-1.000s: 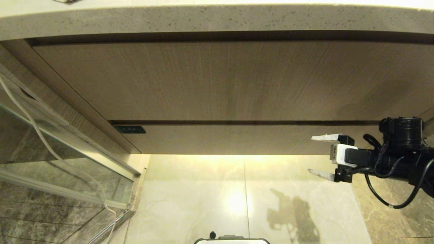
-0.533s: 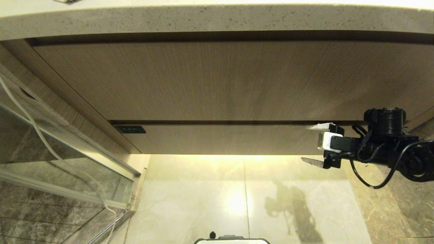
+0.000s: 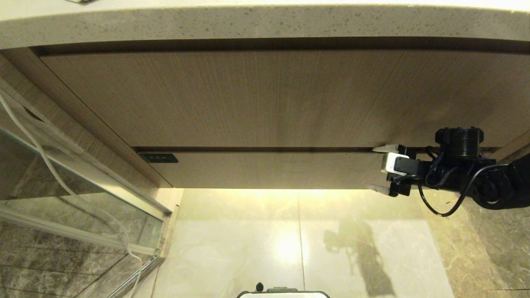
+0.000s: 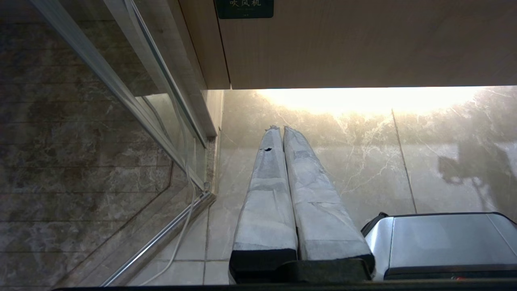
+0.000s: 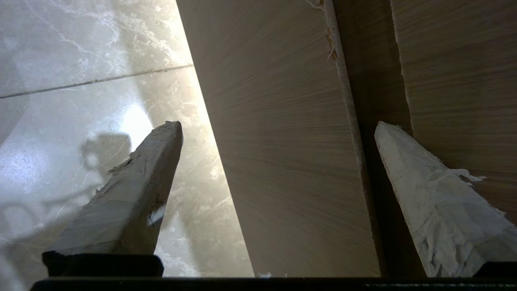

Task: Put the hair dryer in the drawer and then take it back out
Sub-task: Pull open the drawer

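Head view: right gripper out at the right end of the drawer, fingers spread wide, gripping nothing. Upper finger level with the dark gap above the narrow front, lower finger at the bottom edge, front panel framed between them. Drawer shut flush under the taller wood-grain panel, speckled stone countertop above. Small dark label at the drawer's left end. Right wrist view: same picture, two taped fingers straddling the drawer front, one over the lit marble floor, the other against the gap. Whether touching the wood, cannot tell. Left wrist view: left gripper closed, fingers pressed together, empty, parked low over the floor beside a silver bin. Glass partition on the left. Hair dryer nowhere in sight.
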`<state>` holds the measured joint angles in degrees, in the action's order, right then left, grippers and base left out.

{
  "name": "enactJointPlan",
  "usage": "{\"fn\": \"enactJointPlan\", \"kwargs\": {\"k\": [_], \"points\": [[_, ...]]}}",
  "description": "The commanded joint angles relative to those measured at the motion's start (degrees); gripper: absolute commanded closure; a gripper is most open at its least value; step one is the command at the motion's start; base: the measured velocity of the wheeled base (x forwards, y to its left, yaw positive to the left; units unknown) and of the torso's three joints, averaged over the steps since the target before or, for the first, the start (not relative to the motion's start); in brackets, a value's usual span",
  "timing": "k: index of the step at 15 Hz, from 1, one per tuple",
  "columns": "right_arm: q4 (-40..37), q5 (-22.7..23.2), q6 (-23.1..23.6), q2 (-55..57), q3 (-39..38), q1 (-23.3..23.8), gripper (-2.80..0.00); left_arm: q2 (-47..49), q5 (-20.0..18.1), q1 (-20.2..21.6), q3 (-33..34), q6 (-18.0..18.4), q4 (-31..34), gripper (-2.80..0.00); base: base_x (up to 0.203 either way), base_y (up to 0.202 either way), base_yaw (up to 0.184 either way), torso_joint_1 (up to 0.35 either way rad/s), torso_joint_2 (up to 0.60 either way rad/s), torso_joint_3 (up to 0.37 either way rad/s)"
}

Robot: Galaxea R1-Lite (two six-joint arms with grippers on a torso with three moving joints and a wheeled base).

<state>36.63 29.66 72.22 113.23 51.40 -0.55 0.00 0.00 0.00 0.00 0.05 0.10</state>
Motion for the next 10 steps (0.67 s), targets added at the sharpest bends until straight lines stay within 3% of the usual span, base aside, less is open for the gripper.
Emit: {"fn": "enactJointPlan", "kwargs": {"k": [1,10], "points": [[0.46,0.05,0.38,1.12,0.55,0.02,-2.8,0.0,0.0,0.0,0.0,0.04,-0.01,0.0,0.0,0.0,0.0,0.0,0.0,0.0],[0.98,-0.78,0.29,4.39,2.83,0.02,-2.8,0.0,0.0,0.0,0.0,0.04,-0.01,0.0,0.0,0.0,0.0,0.0,0.0,0.0]]}}
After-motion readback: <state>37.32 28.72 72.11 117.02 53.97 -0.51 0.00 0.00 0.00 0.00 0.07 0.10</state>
